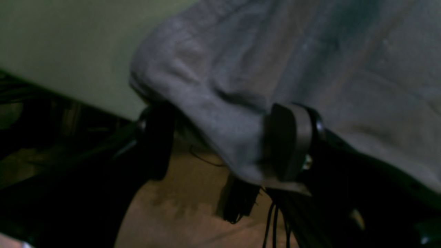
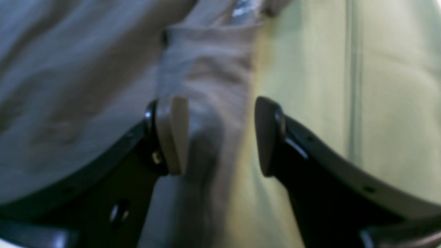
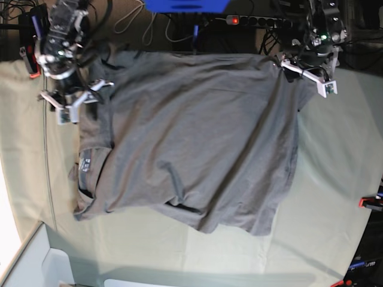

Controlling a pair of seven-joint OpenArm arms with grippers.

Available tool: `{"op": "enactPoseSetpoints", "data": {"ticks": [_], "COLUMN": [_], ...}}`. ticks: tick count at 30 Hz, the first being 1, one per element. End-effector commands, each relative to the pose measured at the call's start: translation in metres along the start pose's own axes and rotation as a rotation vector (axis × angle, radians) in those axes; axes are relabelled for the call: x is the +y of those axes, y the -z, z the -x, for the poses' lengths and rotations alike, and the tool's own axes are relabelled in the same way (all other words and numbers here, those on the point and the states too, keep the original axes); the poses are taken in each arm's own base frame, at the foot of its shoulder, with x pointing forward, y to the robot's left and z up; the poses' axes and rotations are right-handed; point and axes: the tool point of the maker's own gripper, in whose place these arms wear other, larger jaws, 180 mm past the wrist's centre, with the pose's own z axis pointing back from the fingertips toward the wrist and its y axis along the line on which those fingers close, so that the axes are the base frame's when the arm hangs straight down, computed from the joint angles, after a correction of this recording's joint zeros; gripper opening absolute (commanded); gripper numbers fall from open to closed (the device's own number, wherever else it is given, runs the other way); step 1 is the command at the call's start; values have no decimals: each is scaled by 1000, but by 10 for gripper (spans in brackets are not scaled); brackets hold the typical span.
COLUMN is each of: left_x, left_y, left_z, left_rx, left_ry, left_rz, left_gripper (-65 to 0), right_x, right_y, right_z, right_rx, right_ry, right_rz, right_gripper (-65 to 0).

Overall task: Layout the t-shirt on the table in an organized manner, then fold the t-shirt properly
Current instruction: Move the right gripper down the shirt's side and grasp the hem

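Lying spread and rumpled across the middle of the table [image 3: 329,173]: one t-shirt [image 3: 197,113], plain grey, unevenly laid, its far edge reaching the table's far edge. Folds and ridges run through the body; the near edge is irregular, with a dark crease near its middle. Neck label [image 3: 85,162]: dark with white print, at the side nearer the right arm, beside an opening in the fabric.

Left gripper [image 1: 224,141]: at the far corner of the shirt; fingers spread well apart, with grey fabric between them but no pinch on it. Part of the fabric there extends past the table edge. Contact with either finger: cannot tell.

Right gripper [image 2: 222,136]: at the opposite side of the shirt; fingers wide apart, holding nothing. One finger is over grey fabric, the other over the pale green covering [image 2: 396,103]. Contact with the cloth: cannot tell.

Surroundings: covering creased lengthwise beside the shirt; red-orange clamp [image 3: 366,202] at the table's side; pale cables [image 3: 134,18] beyond the far edge.
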Motion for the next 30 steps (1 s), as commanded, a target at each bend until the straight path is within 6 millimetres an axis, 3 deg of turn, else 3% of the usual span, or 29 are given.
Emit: {"op": "enactPoseSetpoints", "data": {"ticks": [1, 5, 11, 22, 30], "left_x": [1, -1, -2, -3, -5], "left_y": [-3, -2, -1, -1, 2], "left_z": [-11, -16, -18, -19, -22], "left_rx": [-37, -45, -46, -50, -51], "left_ry": [1, -1, -4, -4, -4], "left_rz": [-2, 0, 3, 3, 8], "left_gripper": [-228, -228, -228, -228, -228], "right_x": [6, 28, 36, -6, -15], "right_y": [3, 16, 36, 49, 47], "right_z": [-17, -20, -4, 23, 30], "right_rx": [-62, -60, -12, 69, 90], "right_ry": [-3, -10, 33, 20, 4], "right_rz": [-21, -83, -118, -16, -9], "right_gripper": [-337, -337, -337, -345, -515]}}
